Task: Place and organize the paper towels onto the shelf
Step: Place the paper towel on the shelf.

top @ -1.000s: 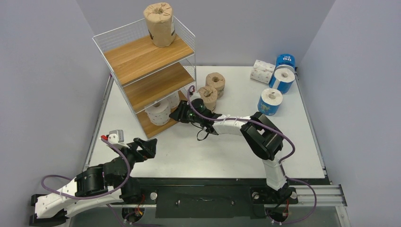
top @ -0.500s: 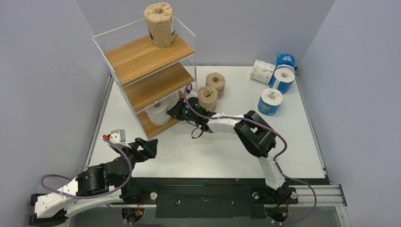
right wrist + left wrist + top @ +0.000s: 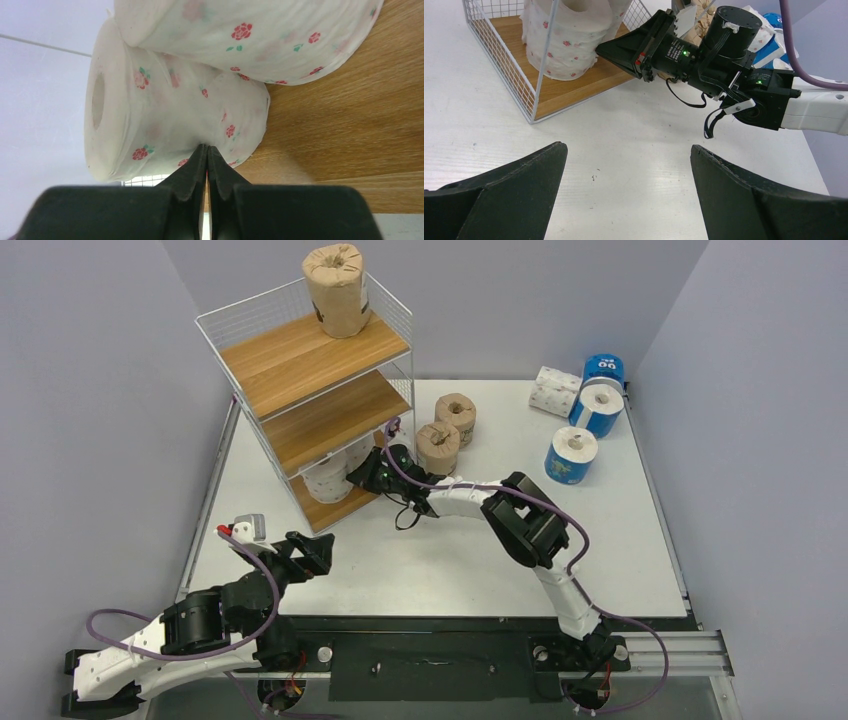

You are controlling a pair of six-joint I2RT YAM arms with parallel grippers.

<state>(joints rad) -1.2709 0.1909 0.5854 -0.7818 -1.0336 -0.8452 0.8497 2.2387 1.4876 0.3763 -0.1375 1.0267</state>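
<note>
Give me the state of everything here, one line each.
shelf, standing upright.
top brown roll, upright on the top board.
floral rolls, two, upright on the bottom board.
loose brown rolls, two, upright on the table.
blue rolls, three, unshelved.
white rolls, lying on their sides.
left gripper, open, empty.
right gripper, shut, tips against a floral roll.

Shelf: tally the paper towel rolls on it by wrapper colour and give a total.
Brown-wrapped roll: 1
White flowered rolls: 2
Total: 3
</note>
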